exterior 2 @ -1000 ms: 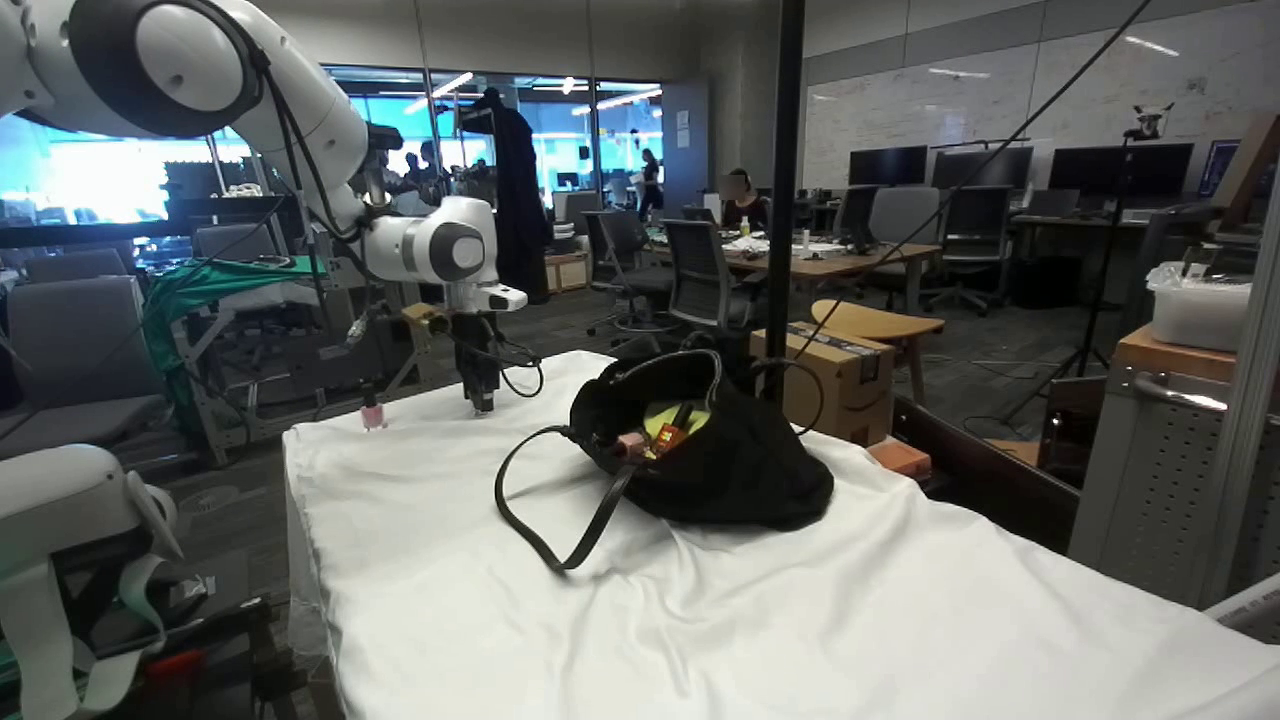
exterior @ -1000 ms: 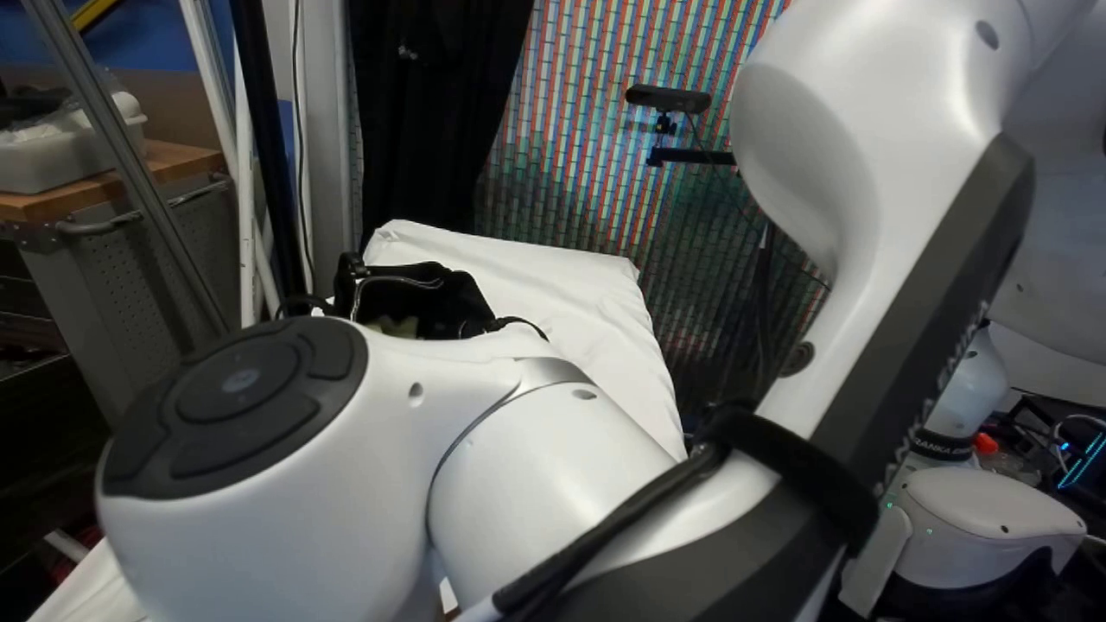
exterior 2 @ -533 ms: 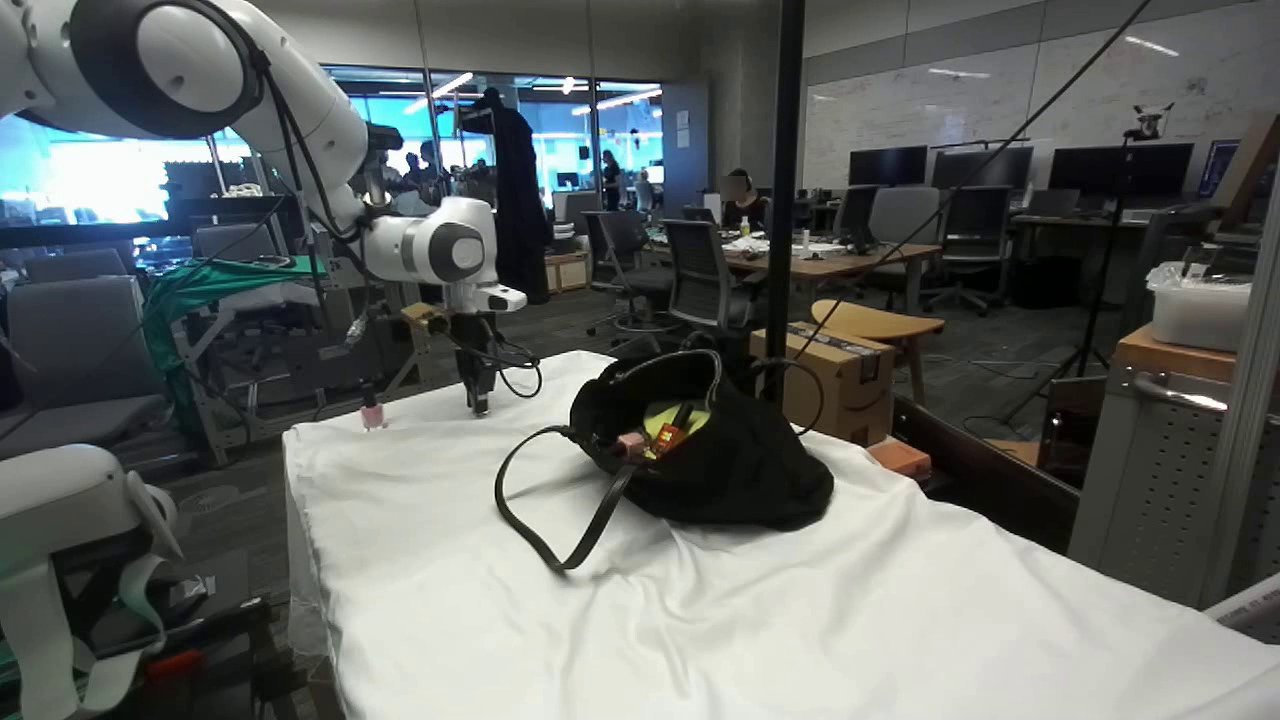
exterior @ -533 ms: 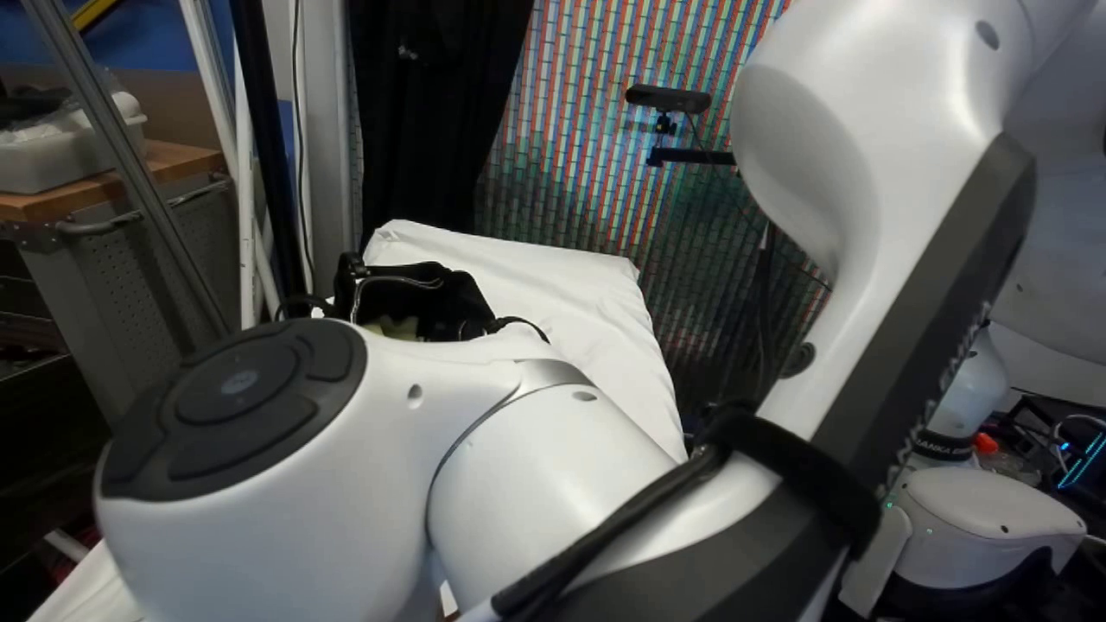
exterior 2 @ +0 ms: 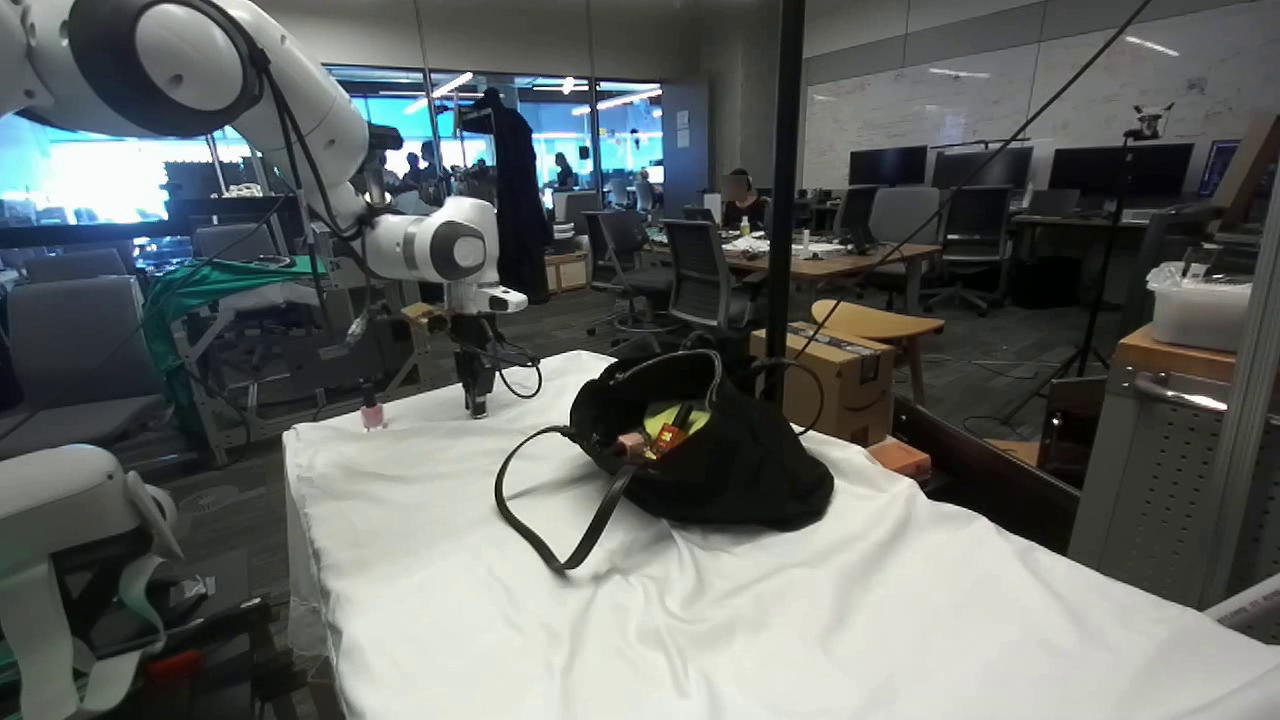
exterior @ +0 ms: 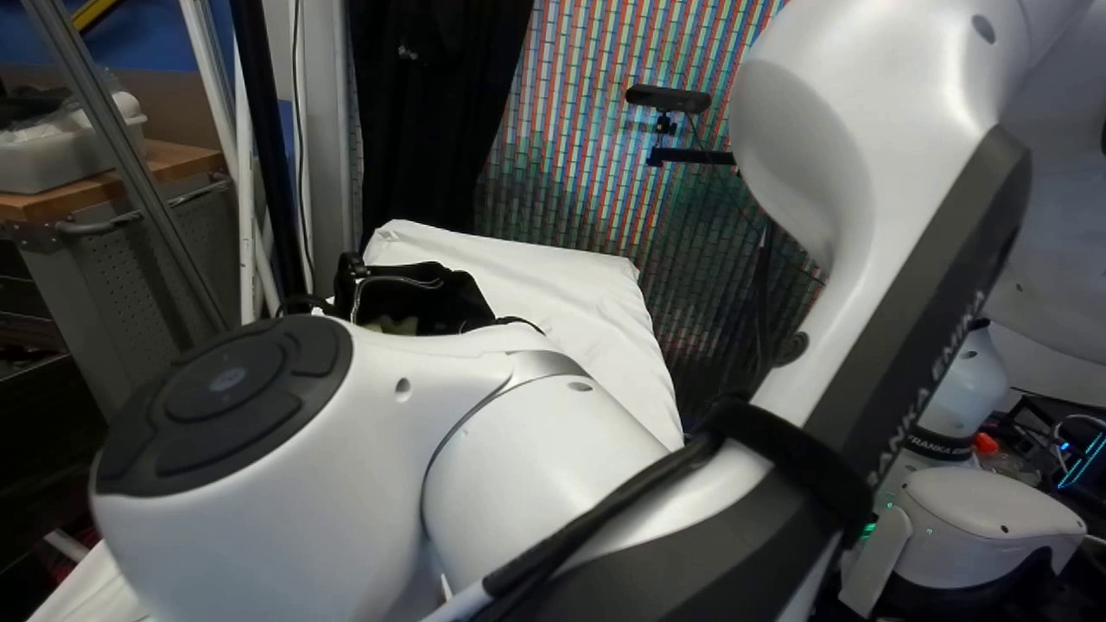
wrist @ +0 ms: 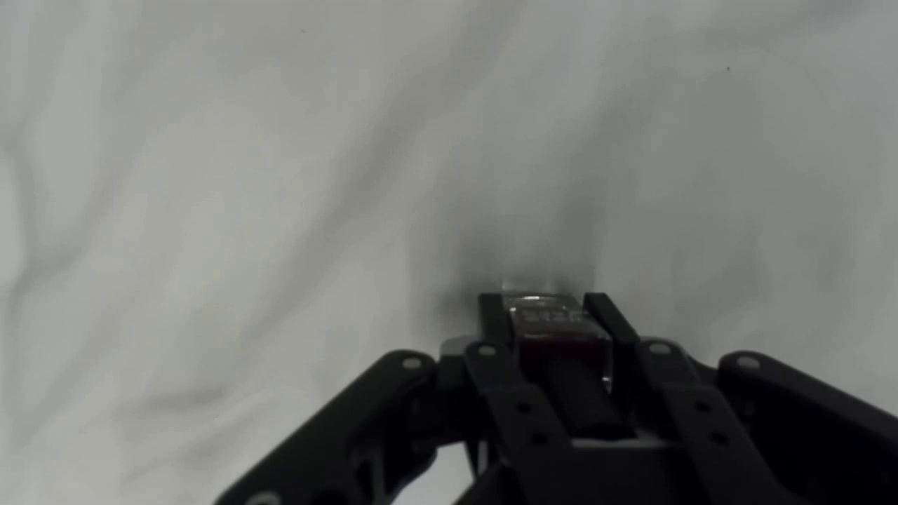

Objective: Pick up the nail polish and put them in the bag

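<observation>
Two black fingers (wrist: 494, 319) are gripping your dark-red glass bottle (wrist: 560, 321); you're likely lifting next, rightward to the black fabric handbag (exterior 2: 745, 470).

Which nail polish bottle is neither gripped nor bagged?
The pink polish bottle standing alone on the white cloth; another is in the claw, others in the black handbag.

In exterior view I get window (exterior 2: 105, 185) blown out beyond far edge of table (exterior 2: 800, 620); table evenly lit, fold shadows soft. Glossy highlights on arm (exterior: 553, 466). My wrist view dim, grey: gripper (wrist: 545, 303) near black, lettering on nail polish (wrist: 554, 321) too soft to read, blurry shadow just beside.
</observation>
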Available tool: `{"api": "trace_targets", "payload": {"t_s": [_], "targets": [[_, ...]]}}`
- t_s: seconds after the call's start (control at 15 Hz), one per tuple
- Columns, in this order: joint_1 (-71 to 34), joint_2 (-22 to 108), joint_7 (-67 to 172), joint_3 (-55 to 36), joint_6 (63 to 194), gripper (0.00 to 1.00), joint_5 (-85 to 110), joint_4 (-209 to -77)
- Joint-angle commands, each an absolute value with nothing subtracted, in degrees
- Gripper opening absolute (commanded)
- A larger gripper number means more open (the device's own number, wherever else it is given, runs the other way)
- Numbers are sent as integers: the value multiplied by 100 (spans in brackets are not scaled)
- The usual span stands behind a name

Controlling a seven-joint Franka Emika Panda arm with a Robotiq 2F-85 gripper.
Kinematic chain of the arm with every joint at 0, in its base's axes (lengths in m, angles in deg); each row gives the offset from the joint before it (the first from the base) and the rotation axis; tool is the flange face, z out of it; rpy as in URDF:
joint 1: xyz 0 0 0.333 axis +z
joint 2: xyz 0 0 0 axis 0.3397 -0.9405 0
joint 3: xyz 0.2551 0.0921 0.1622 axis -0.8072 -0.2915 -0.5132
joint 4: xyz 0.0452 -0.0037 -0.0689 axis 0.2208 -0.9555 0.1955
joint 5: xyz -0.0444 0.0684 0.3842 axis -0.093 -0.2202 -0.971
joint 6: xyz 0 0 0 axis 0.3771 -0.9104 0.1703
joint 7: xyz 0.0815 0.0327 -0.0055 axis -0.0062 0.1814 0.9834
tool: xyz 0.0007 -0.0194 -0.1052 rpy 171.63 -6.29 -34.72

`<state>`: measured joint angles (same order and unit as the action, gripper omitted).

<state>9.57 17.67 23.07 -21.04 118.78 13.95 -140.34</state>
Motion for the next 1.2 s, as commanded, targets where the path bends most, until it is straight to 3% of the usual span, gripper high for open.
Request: {"api": "trace_targets", "payload": {"t_s": [0.0,1.13], "targets": [[806,2045,2520,-2079,11565,20,1306,-14176],[-257,3470,2823,-1508,11449,20,1520,-15014]]}}
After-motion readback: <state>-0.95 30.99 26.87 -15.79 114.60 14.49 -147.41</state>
